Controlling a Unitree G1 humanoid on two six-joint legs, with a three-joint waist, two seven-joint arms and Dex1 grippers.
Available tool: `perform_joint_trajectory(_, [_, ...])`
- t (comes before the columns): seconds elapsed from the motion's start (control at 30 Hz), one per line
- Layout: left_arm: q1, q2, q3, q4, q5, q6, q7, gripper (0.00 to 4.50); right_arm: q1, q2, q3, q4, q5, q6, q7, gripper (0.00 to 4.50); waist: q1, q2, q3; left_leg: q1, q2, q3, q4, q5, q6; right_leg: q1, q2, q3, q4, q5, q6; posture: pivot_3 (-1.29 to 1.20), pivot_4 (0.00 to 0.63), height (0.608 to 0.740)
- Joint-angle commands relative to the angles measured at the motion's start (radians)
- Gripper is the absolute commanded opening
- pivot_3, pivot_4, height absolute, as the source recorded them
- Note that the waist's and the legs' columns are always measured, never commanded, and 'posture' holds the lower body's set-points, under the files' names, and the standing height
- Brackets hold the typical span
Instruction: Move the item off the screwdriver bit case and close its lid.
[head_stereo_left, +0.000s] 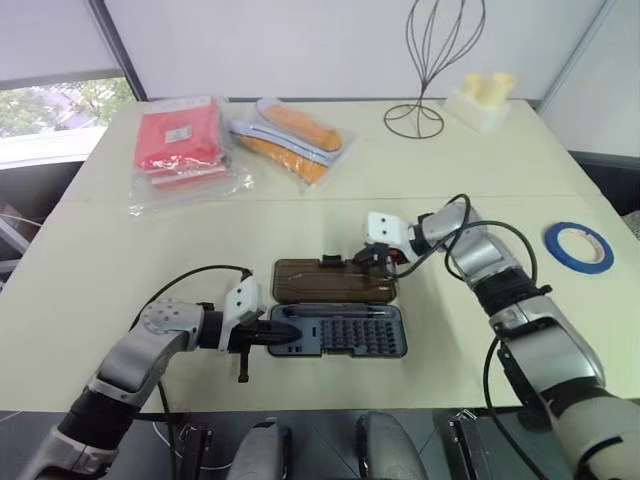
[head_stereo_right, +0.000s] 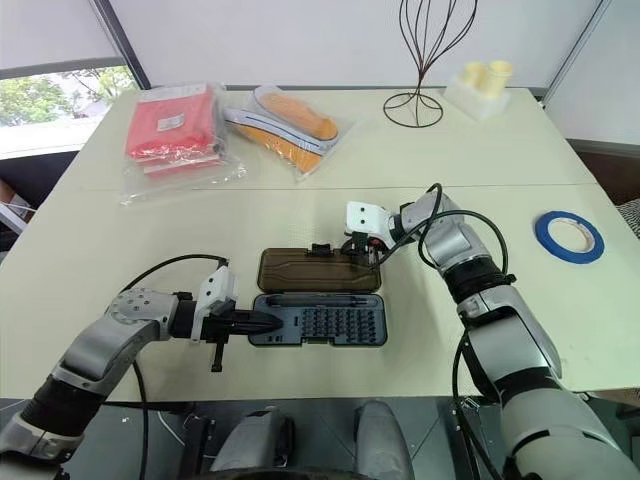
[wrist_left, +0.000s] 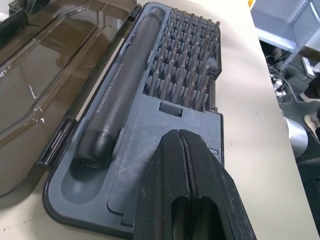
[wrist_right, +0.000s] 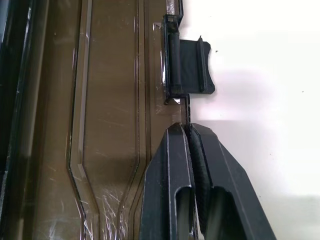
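Near the front edge of the white table (head_stereo_left: 120, 250) sits the screwdriver bit case (head_stereo_left: 345, 335), wide open, with its dark tray full of bit rows and a black screwdriver handle (wrist_left: 122, 90) lying in the slot next to the hinge. Its smoky brown lid (head_stereo_left: 330, 280) lies flat on the table on the far side of the tray. The right gripper (wrist_right: 189, 131) has its fingers pinched tight on the far edge of that lid, right beside the black latch (wrist_right: 192, 67). The left gripper (head_stereo_left: 290, 332) has its fingers pressed together too, holding nothing, tips resting on the tray's left end. The blue roll of tape (head_stereo_left: 579, 246) is off the case, flat on the table well to the right. Further back are a red packet (head_stereo_left: 180, 140), an orange packet (head_stereo_left: 295, 135), a wire stand (head_stereo_left: 425, 70) and some pale yellow cups (head_stereo_left: 485, 90).
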Motion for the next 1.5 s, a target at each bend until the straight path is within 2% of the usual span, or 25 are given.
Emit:
perform_joint_trajectory(0.03, [0.015,0.002,0.003,0.005,0.02,0.006,0.019,0.0,0.009,0.012,0.033,0.038,-0.027,-0.015,0.009,0.01,-0.001,0.0,0.0,0.0,0.0,0.0,0.0,0.0,0.0,0.0,0.0,0.0,0.0,0.0,0.0,0.0,0.15,0.74])
perform_joint_trajectory(0.23, [0.026,0.001,0.02,0.001,0.011,0.012,0.035,0.0,0.029,-0.005,0.035,-0.014,-0.043,-0.083,-0.012,0.01,-0.001,0.0,0.0,0.0,0.0,0.0,0.0,0.0,0.0,0.0,0.0,0.0,0.0,0.0,0.0,0.0,0.15,0.74])
perform_joint_trajectory(0.4, [0.02,-0.008,0.109,-0.01,-0.063,0.081,0.085,0.0,0.082,-0.052,0.013,-0.16,-0.082,-0.213,-0.123,0.01,-0.001,0.0,0.0,0.0,0.001,0.0,0.0,0.0,0.0,-0.001,0.0,0.0,0.0,0.0,0.0,0.0,0.15,0.74])
perform_joint_trajectory(0.63, [-0.025,-0.026,0.24,-0.023,-0.154,0.173,0.167,0.0,0.234,-0.125,-0.026,-0.401,-0.156,-0.323,-0.313,0.01,0.002,0.0,0.001,-0.001,0.001,0.0,0.0,0.0,0.0,-0.002,0.0,0.0,0.0,0.0,0.0,0.0,0.15,0.74])
perform_joint_trajectory(0.73, [-0.054,-0.044,0.285,-0.02,-0.186,0.205,0.201,0.0,0.278,-0.136,-0.044,-0.478,-0.174,-0.31,-0.369,0.01,0.002,0.0,0.001,-0.001,0.0,0.0,0.0,0.0,0.0,-0.002,0.0,0.0,0.0,0.0,0.0,0.0,0.15,0.74])
perform_joint_trajectory(0.87, [-0.148,-0.086,0.41,0.044,-0.277,0.273,0.294,0.0,0.358,-0.141,-0.095,-0.644,-0.187,-0.288,-0.448,0.01,0.003,-0.001,0.001,-0.001,0.0,0.0,0.0,0.0,0.0,-0.002,0.0,0.0,0.0,0.0,0.0,0.0,0.15,0.74])
perform_joint_trajectory(1.03, [-0.221,-0.101,0.468,0.133,-0.297,0.292,0.345,0.0,0.387,-0.149,-0.108,-0.714,-0.225,-0.279,-0.501,0.01,0.0,-0.001,0.001,-0.001,0.0,0.0,0.0,0.0,-0.001,-0.002,0.0,0.0,0.0,0.0,0.0,0.0,0.15,0.74])
perform_joint_trajectory(1.17, [-0.253,-0.099,0.431,0.207,-0.246,0.26,0.342,0.0,0.403,-0.15,-0.107,-0.743,-0.235,-0.266,-0.513,0.01,0.004,-0.002,0.002,-0.002,0.0,0.0,0.0,0.001,-0.002,-0.002,0.0,0.0,0.0,0.0,0.0,0.0,0.15,0.74])
perform_joint_trajectory(1.5, [-0.24,-0.137,0.195,0.361,-0.046,0.061,0.194,0.0,0.42,-0.146,-0.103,-0.8,-0.239,-0.222,-0.516,0.01,0.005,-0.002,0.002,-0.002,0.0,0.0,0.0,0.002,-0.004,-0.002,0.0,0.0,-0.001,0.0,0.0,0.0,0.15,0.74])
